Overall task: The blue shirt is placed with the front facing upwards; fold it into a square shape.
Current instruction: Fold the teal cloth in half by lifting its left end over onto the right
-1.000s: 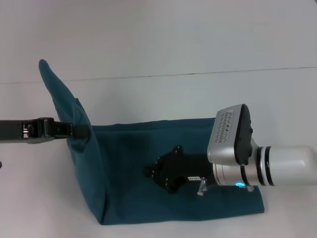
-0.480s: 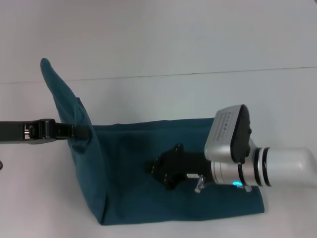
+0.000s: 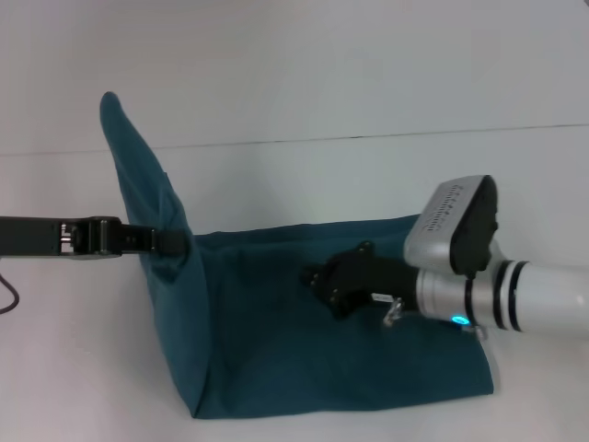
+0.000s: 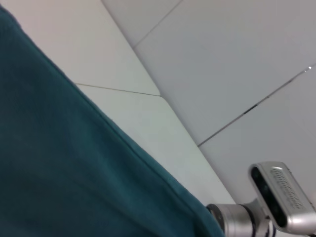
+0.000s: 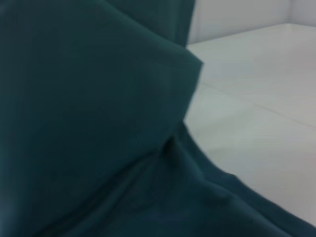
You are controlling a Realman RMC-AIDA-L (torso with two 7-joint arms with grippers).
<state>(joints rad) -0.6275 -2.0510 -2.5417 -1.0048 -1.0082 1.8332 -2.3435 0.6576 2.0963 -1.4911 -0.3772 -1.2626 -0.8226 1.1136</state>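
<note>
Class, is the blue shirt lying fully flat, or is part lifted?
Partly lifted: the left claw holds one end of the blue shirt raised; the rest lies flat.

Slim black left arm [image 3: 55,238]; silver-white right arm [image 3: 515,295], blue light.

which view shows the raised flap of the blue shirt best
The head view: it shows the blue shirt whole on the table, its flap lifted by the left gripper, the right gripper over the flat part. Both wrist views show close teal fabric with just part of its outline.
</note>
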